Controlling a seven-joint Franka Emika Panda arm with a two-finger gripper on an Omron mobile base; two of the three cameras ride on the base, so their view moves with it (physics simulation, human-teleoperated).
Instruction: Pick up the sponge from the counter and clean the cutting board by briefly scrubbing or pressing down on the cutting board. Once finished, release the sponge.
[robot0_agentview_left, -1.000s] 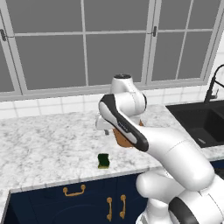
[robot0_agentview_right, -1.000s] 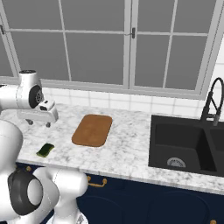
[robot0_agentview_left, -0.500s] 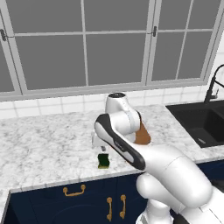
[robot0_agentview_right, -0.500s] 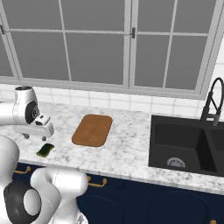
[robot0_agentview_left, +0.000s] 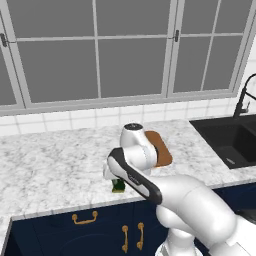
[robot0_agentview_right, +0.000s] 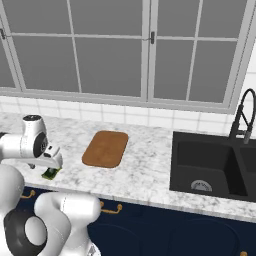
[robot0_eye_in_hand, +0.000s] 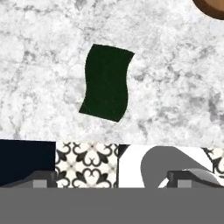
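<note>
Dark green unlabelled sponge (robot0_eye_in_hand: 106, 83) on marble counter (robot0_eye_in_hand: 39, 70), beneath spread, empty claw (robot0_eye_in_hand: 112, 178), near cutting board (robot0_agentview_right: 105, 148).

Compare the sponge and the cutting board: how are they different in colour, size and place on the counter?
The sponge is dark green; the cutting board is brown wood. The sponge is small and blocky, the cutting board flat and several times larger. The sponge lies near the counter's front edge, the cutting board farther back. Both rest flat on the marble, and the gripper touches neither.
</note>
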